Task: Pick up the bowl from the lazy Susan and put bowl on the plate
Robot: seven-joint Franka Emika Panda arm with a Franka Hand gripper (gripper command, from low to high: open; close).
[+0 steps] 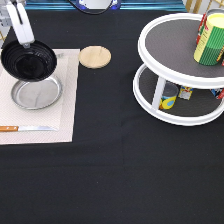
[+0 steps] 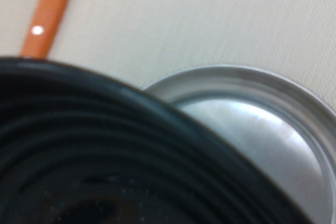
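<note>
The glossy black bowl (image 1: 29,61) hangs in my gripper (image 1: 25,44) at the exterior view's upper left. The gripper is shut on the bowl's far rim. The bowl is tilted and sits just over the top edge of the silver metal plate (image 1: 37,94), which lies on a pale placemat (image 1: 65,115). I cannot tell whether bowl and plate touch. The wrist view shows the bowl's ribbed inside (image 2: 90,165) close up, with the plate (image 2: 247,130) beyond it. The white two-tier lazy Susan (image 1: 150,40) stands at the exterior view's right, with no bowl on it.
A round wooden coaster (image 1: 95,56) lies right of the placemat. A knife (image 1: 27,128) with an orange handle (image 2: 45,25) lies on the placemat below the plate. A yellow can (image 1: 210,40) stands on the turntable's top tier, and small cans (image 1: 168,97) stand on its lower tier.
</note>
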